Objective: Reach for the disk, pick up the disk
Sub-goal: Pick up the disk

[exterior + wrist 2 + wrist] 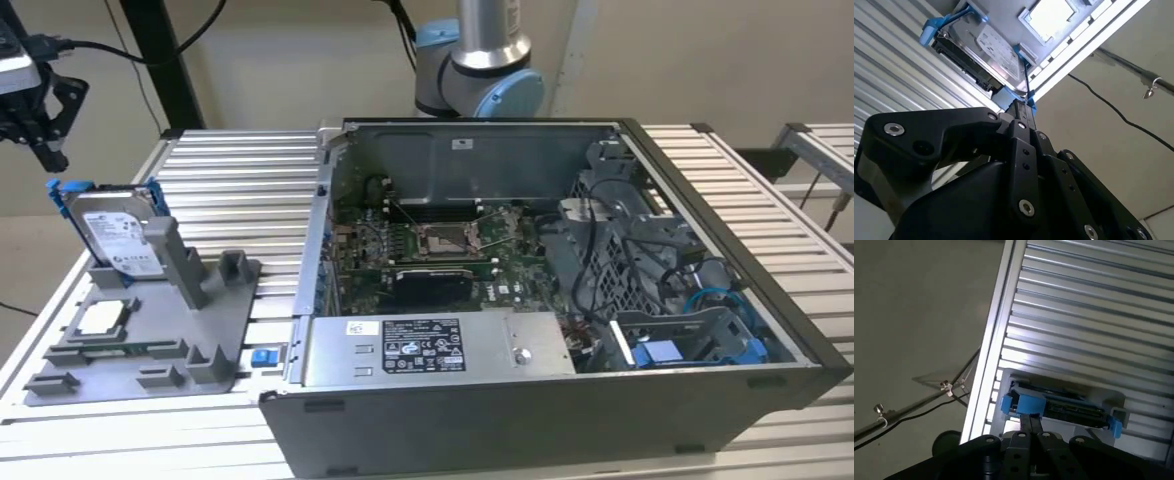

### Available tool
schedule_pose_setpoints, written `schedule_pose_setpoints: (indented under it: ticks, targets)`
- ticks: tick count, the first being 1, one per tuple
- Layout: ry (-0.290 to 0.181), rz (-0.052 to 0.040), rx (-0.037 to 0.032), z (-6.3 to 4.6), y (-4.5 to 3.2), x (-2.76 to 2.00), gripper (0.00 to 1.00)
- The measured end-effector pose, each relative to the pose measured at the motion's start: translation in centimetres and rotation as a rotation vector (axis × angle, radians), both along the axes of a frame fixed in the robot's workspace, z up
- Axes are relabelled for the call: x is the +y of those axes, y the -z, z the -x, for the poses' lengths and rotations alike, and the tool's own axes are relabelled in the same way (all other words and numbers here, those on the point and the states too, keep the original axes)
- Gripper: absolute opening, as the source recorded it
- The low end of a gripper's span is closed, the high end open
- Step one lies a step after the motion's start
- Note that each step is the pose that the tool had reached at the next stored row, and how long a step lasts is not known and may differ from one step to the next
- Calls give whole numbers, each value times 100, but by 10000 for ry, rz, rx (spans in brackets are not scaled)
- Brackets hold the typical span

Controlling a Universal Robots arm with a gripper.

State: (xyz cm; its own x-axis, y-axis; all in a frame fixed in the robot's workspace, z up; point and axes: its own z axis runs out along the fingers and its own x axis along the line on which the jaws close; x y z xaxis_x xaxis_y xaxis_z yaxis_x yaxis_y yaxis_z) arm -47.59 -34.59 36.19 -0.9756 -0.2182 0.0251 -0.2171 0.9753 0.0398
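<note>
Disk (118, 235) stands on edge in a grey holder (200, 310) on the desk (254, 170), at the exterior view's left. The hand (51, 155) hangs just above its far top corner, apart from it, fingers closed on nothing. A good grip likely needs them opened wide, squared across the thin body and centred.

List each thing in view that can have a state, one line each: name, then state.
disk: standing on edge in the grey holder, not gripped.
gripper: shut, holding nothing, hovering just above the disk.
computer case: open, side panel off, boards and cables exposed.
silver chip: lying flat on the grey holder.
</note>
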Motion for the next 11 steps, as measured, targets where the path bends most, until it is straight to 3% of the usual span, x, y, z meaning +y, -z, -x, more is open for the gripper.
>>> schedule_pose_setpoints:
  ticks: [11]
  targets:
    - [-224, 0, 0, 0, 0, 0, 0]
